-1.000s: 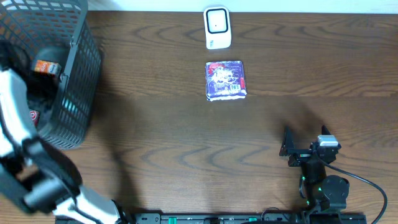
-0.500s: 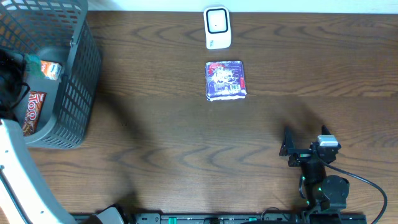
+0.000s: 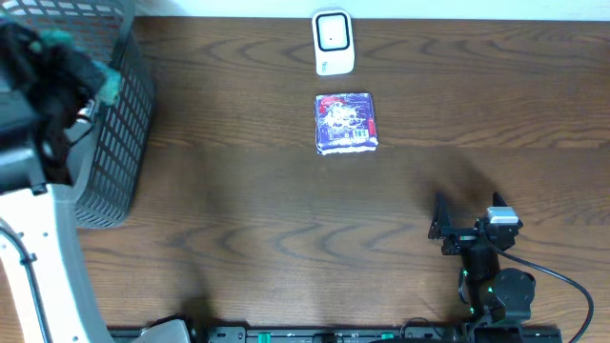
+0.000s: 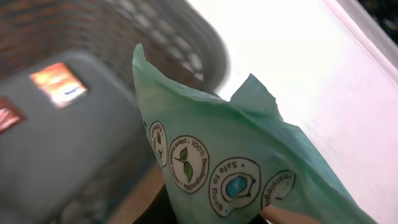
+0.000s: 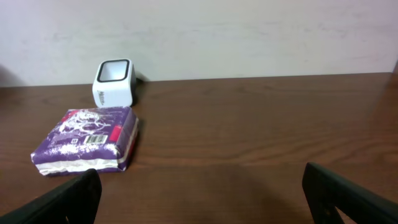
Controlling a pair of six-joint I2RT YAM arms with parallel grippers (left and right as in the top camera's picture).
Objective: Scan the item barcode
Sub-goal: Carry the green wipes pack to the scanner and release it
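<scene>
A pale green packet (image 4: pixel 249 155) with round printed logos fills the left wrist view, and my left gripper (image 4: pixel 239 219) is shut on its lower edge. From overhead, the left gripper (image 3: pixel 78 69) hangs over the grey mesh basket (image 3: pixel 124 143) at the far left, with a corner of the green packet (image 3: pixel 108 86) showing. The white scanner (image 3: pixel 333 42) stands at the back centre, with a purple packet (image 3: pixel 346 123) lying just in front of it. My right gripper (image 3: pixel 467 227) stands open near the front right, nothing between its fingers. The right wrist view shows the scanner (image 5: pixel 114 82) and the purple packet (image 5: pixel 87 138), barcode facing the camera.
An orange-labelled item (image 4: pixel 57 84) lies inside the basket below the left gripper. Bare brown tabletop (image 3: pixel 286 219) stretches between the basket and the right arm. A white wall (image 5: pixel 249 31) runs behind the table's far edge.
My left arm has risen out of the basket with the green packet in its grip and now covers the items inside. The right arm has not moved.
</scene>
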